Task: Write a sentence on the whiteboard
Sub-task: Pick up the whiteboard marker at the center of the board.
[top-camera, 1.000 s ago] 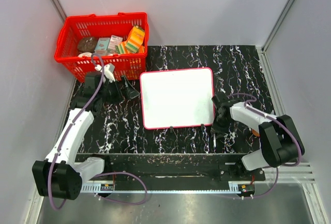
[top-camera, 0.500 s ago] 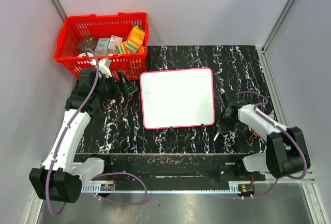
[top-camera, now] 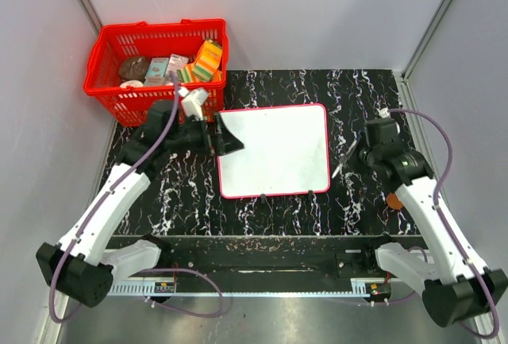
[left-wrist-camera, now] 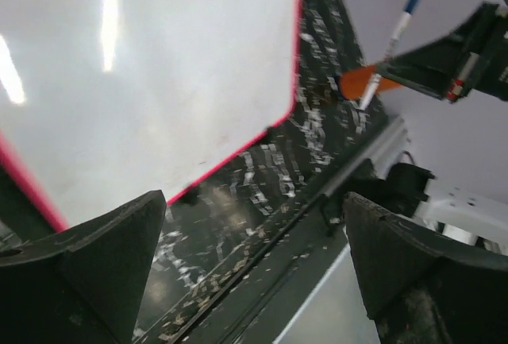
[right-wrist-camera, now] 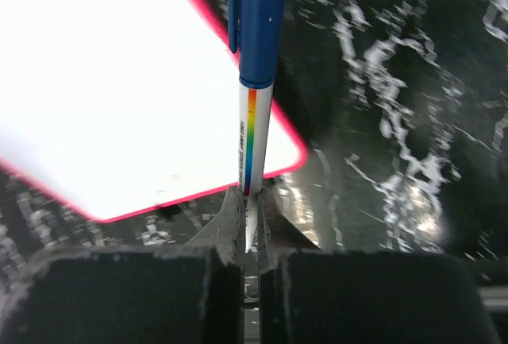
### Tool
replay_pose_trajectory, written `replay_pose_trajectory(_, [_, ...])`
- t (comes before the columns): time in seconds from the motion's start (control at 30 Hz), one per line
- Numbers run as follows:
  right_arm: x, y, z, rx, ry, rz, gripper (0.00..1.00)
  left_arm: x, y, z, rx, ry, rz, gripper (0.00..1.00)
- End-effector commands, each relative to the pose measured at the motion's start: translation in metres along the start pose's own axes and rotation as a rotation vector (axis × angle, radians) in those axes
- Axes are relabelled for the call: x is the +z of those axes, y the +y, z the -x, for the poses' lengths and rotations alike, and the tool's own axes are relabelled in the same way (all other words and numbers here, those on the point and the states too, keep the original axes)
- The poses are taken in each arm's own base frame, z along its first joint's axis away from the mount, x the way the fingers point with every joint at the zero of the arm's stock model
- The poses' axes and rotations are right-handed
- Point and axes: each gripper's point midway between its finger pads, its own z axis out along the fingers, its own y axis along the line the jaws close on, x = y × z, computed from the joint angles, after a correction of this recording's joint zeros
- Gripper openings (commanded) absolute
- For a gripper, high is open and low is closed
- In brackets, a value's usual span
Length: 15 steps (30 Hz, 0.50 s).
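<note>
Now my right tool (right-wrist-camera: 252, 229) clamps marker (right-wrist-camera: 255, 82); whiteboard (top-camera: 274, 149) lies just left of it, blank; left tool (top-camera: 228, 139) gapes at whiteboard's left edge.

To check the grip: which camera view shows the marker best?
The right wrist view: the marker is close, its white barrel pinched in the right end effector. The top view shows only a thin sliver; the left wrist view shows it small and far.

1. The whiteboard (top-camera: 274, 152) was left free, save its left edge, overhung by the left tool (top-camera: 230, 136).
2. The rear-left corner of the table (top-camera: 373, 98) was blocked by a red basket (top-camera: 156, 66).
3. The strip right of the board was crossed by the marker (right-wrist-camera: 255, 42) clamped in the right tool (right-wrist-camera: 252, 225).
</note>
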Motion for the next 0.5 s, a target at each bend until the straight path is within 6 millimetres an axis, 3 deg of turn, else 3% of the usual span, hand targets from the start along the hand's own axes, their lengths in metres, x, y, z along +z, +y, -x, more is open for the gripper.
replay_pose_trajectory(0.0, [-0.062, 0.067, 0.036, -0.024, -0.146, 0.371, 0.0, 0.016, -0.09, 0.002, 0.062, 0.026, -0.293, 0.99])
replay_pose_trajectory(0.03, [-0.072, 0.077, 0.04, -0.023, -0.162, 0.432, 0.0, 0.02, -0.112, 0.008, 0.09, -0.004, -0.373, 0.99])
replay_pose_trajectory(0.1, [-0.094, 0.098, 0.045, -0.009, -0.187, 0.563, 0.0, 0.033, -0.145, -0.01, 0.08, 0.058, -0.466, 0.99])
replay_pose_trajectory(0.13, [-0.102, 0.104, 0.047, -0.006, -0.194, 0.601, 0.0, 0.033, -0.165, -0.004, 0.103, 0.037, -0.516, 0.98])
replay_pose_trajectory(0.17, [-0.107, 0.109, 0.048, 0.004, -0.192, 0.632, 0.0, 0.048, -0.171, -0.013, 0.101, 0.075, -0.517, 0.98])
replay_pose_trajectory(0.2, [-0.119, 0.118, 0.05, -0.001, -0.202, 0.694, 0.0, 0.052, -0.189, -0.024, 0.119, 0.105, -0.55, 0.98])
replay_pose_trajectory(0.27, [-0.127, 0.124, 0.049, 0.013, -0.203, 0.743, 0.0, 0.071, -0.205, -0.031, 0.116, 0.146, -0.571, 0.97])
replay_pose_trajectory(0.37, [-0.138, 0.126, 0.05, 0.03, -0.215, 0.78, 0.0, 0.081, -0.234, -0.044, 0.119, 0.184, -0.645, 0.92])
replay_pose_trajectory(0.4, [-0.14, 0.127, 0.048, 0.03, -0.208, 0.792, 0.0, 0.094, -0.234, -0.05, 0.113, 0.205, -0.635, 0.92])
replay_pose_trajectory(0.47, [-0.141, 0.127, 0.046, 0.036, -0.2, 0.8, 0.0, 0.098, -0.243, -0.049, 0.122, 0.204, -0.647, 0.91])
